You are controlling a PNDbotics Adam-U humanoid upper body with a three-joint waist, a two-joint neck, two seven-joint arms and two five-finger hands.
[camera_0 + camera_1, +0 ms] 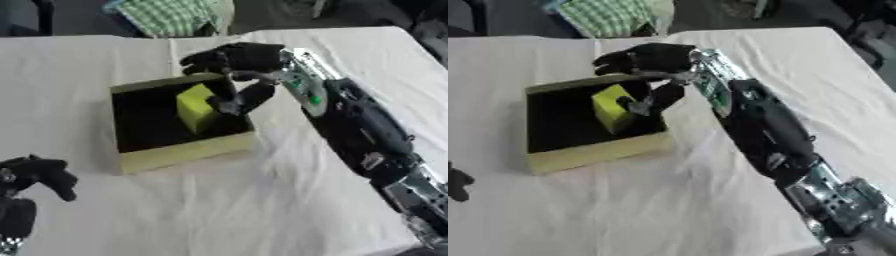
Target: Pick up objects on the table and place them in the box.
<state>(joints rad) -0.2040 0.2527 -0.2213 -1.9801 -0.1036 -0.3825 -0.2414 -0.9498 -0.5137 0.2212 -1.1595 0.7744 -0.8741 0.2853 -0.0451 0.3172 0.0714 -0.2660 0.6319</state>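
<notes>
White cloth-covered table (219, 200); green checked fabric (171, 15) beyond far edge; dark floor (262, 15)

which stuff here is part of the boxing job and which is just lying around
Job: yellow block, in the box, with the right hand still on it.
Lying about: green checked cloth at the far edge; left hand idle, lower left.

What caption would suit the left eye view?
Right hand lowers a yellow block into the box; left hand idles.

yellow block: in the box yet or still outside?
In. The yellow block sits tilted inside the box, against its dark interior; the right robot hand has its thumb on it.
</notes>
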